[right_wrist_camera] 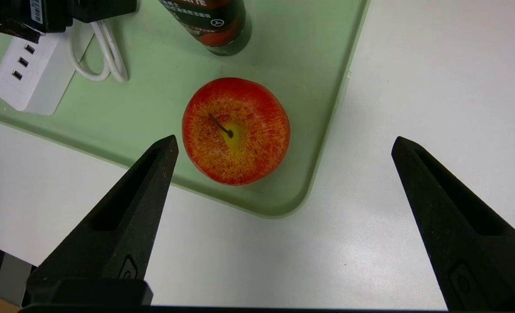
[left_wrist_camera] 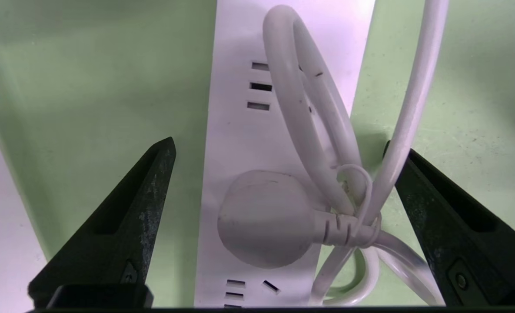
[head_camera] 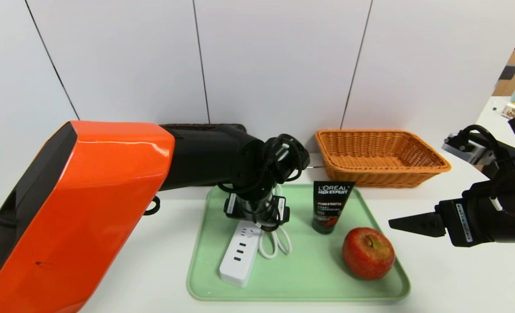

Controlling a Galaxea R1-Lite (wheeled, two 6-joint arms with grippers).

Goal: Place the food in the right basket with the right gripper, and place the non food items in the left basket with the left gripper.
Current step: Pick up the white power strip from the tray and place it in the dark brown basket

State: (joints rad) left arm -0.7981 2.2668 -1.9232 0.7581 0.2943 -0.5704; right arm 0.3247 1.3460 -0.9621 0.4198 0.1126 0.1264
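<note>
Left claw (left_wrist_camera: 279,182) spread wide, holding nothing, poised directly over the plug end of the white power strip (left_wrist_camera: 257,143) on the green tray (head_camera: 313,278). Strip body between the two fingertips (left_wrist_camera: 153,174), a bare strip of tray at each side; round white plug (left_wrist_camera: 264,217) sitting on the strip's face, squarely below the claw's middle; looped white cord (left_wrist_camera: 309,113) tied in a bundle and spilling toward one finger.

Probably rigid, smooth plastic, moderately light; slippery long faces, so best taken across the narrow width of the body, clear of the plug. Limp cord likely to trail or snag, and liable to slip between finger and casing near the knot.

Appearance: long rectangular white block, slot-shaped outlets in groups of three, rounded corners.

Right claw (right_wrist_camera: 283,174) likewise spread and empty, hovering near the tray's corner. Red-yellow apple (right_wrist_camera: 235,130) ahead of it, nearer one finger than the other, stem up. Black L'Oréal tube (head_camera: 330,206) beyond the apple, standing cap-down.

Orange wicker basket (head_camera: 379,158) on the white desk (head_camera: 457,269), past the tray, well apart from the right claw. Dark basket (head_camera: 205,127) mostly hidden behind the left arm.
</note>
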